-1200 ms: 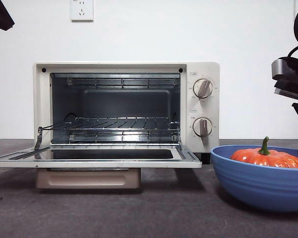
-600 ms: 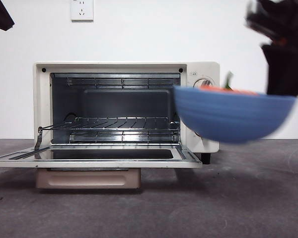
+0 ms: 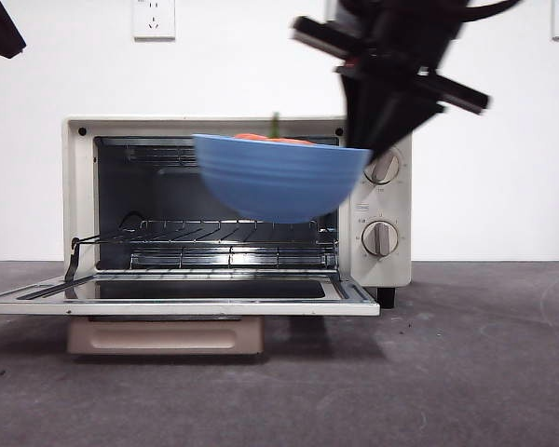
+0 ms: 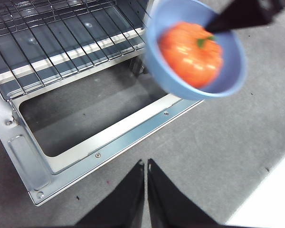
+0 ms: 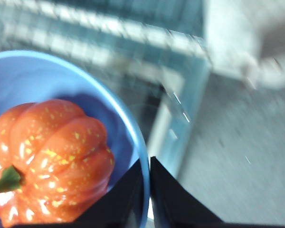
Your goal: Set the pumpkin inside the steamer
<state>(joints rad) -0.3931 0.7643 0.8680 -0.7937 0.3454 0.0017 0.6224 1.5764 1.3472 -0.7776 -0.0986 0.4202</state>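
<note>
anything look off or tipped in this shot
Nothing spilled or damaged. The right gripper holds the blue bowl by its rim, level in the air before the open steamer, with the pumpkin sitting inside.

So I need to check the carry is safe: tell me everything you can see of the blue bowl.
The blue bowl is round, ribbed outside, smooth inside, and looks like glazed ceramic or plastic. It is in the air, roughly level, in front of the steamer's open cavity, above the lowered door. The right gripper pinches its rim, one jaw inside, one outside. The pumpkin sits in it, stem up. Motion blurs its edges.
</note>
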